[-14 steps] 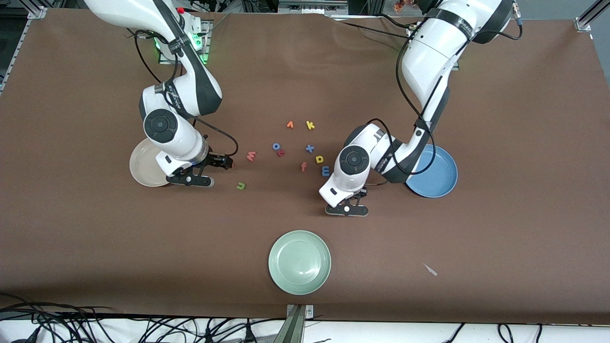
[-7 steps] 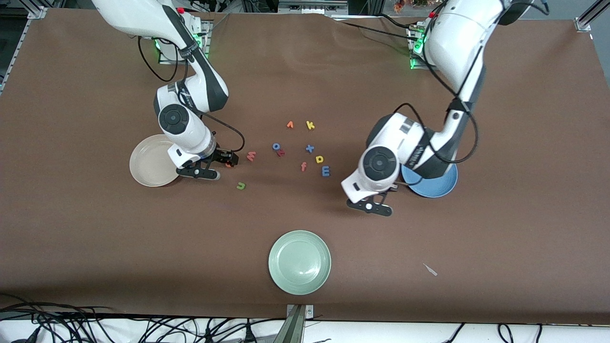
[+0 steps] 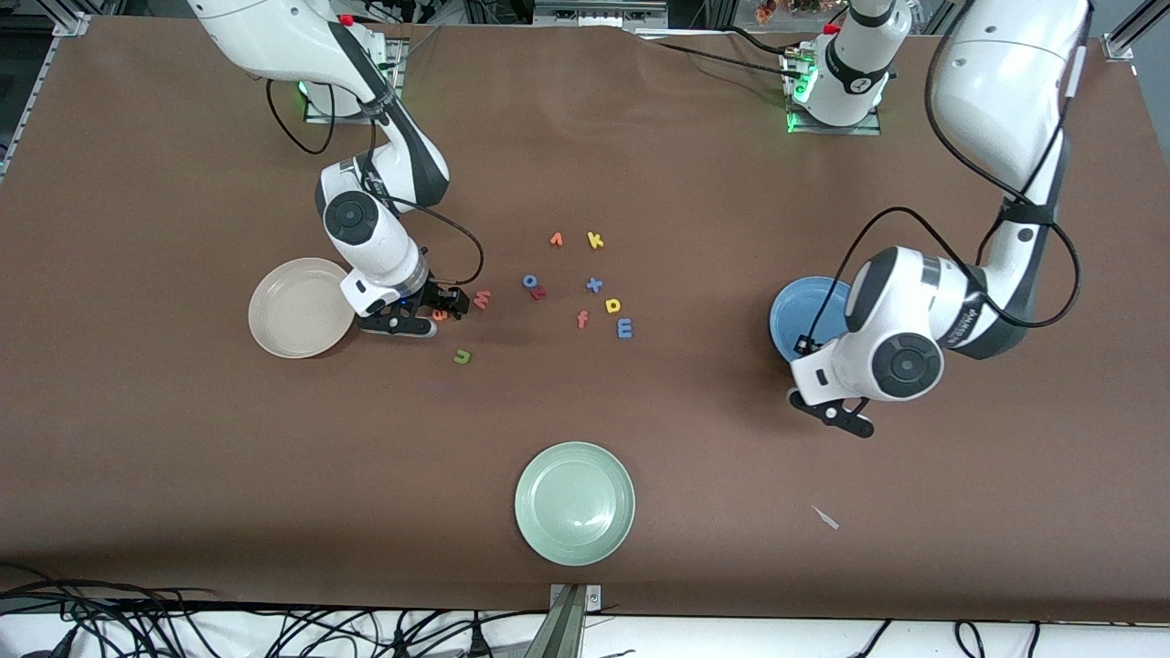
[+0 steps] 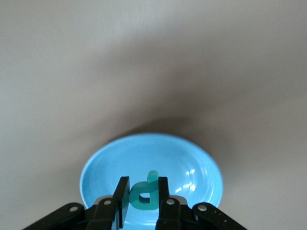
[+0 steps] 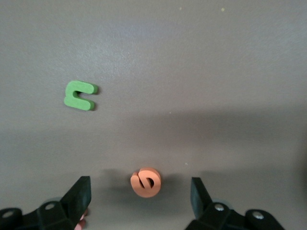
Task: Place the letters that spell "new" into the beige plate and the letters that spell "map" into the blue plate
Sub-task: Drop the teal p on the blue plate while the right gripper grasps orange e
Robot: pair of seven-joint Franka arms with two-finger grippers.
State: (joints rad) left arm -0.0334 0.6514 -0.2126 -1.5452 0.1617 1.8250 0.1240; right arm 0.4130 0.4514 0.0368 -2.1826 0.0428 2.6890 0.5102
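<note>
The right gripper (image 3: 442, 309) is down at the table with its jaws spread wide on either side of the orange e (image 5: 146, 181), which lies flat between the fingers, not yet pinched. Just beside it, toward the left arm's end, lies the pinkish-red w (image 3: 482, 299), and a little nearer the front camera the olive-green n (image 3: 462, 356); the beige plate (image 3: 274, 320) sits close by toward the right arm's end and looks empty. The left gripper (image 4: 144, 203) is clamped on the teal p (image 4: 144, 192), held on edge between the pads, and it hangs over the rim of the blue plate (image 4: 100, 165), which holds no letter that can be seen. The blue m (image 3: 625, 327) and the yellow a (image 3: 613, 305) lie touching or nearly so in the loose cluster at mid-table, with the orange-red f (image 3: 582, 319), blue x (image 3: 594, 285), yellow k (image 3: 595, 240), blue o (image 3: 529, 281) and a dark red letter (image 3: 539, 293) touching it; a pale green plate (image 3: 575, 504) sits nearest the front camera. These foam letters are likely very light, soft and a bit springy, so a gentle squeeze across the flat outer edges of the e should do, jaws kept low since the piece is thin. A hard pinch could buckle it or flick it away. The only legible writing is the letters themselves; the arm lettering is too small to read.
</note>
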